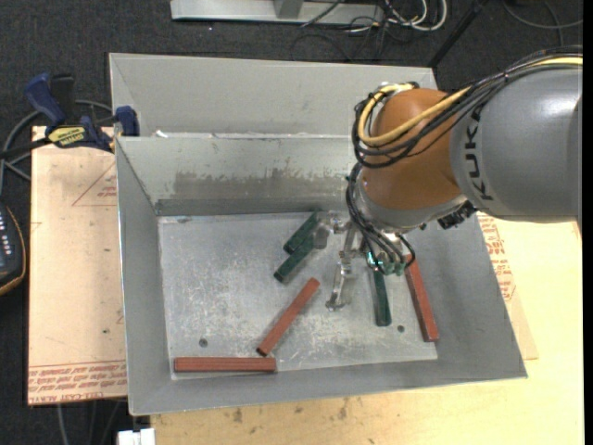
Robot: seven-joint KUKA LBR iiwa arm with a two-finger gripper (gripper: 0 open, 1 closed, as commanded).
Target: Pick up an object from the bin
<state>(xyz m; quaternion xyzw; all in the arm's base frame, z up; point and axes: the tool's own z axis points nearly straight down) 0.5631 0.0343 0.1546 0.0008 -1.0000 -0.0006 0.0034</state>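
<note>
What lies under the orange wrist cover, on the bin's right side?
A dark green stick and a red-brown stick emerge from beneath the orange cover; their upper ends are hidden by it.

Bin (139,276): back-left part of floor bare, open from above. Front wall: red-brown bar (222,364) lying flat along it. Centre: diagonal red-brown bar (288,317), dark green blocks (298,247). Right: green stick (381,301) and red-brown stick (422,301), near each other, under the arm's orange cover (408,160).

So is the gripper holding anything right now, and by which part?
Nothing visibly held. The gripper sits over bare bin floor, between the diagonal reddish-brown bar and the dark green stick, apart from both.
</note>
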